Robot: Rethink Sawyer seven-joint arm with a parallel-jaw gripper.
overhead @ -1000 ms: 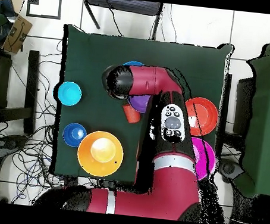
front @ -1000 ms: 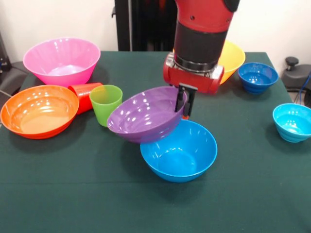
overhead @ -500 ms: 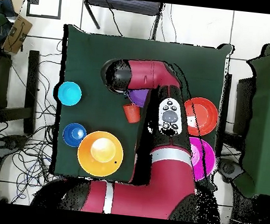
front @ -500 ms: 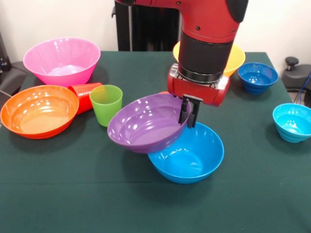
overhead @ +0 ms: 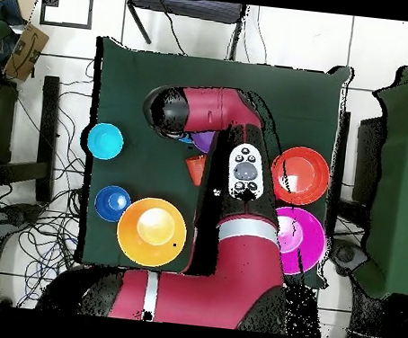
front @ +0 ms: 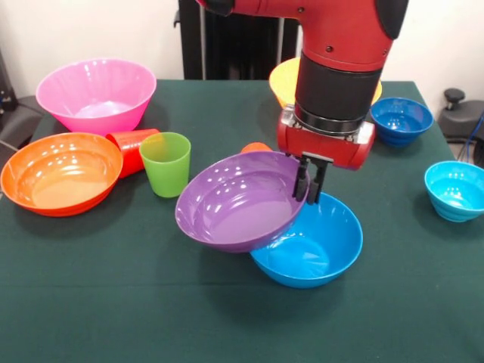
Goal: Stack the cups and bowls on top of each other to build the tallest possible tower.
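Over the blue bowl (front: 314, 249), gripper (front: 311, 181) clamped on purple bowl (front: 238, 200) rim, bowl tilted, overlapping the blue.

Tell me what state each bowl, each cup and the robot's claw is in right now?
purple bowl: tilted, gripped by its rim, resting on the blue bowl.
blue bowl: upright, under the purple one.
gripper: shut on the purple bowl's rim.
green cup: upright.
red cup: on its side.
pink bowl, orange bowl, yellow bowl, dark blue bowl, cyan bowl: upright, empty.
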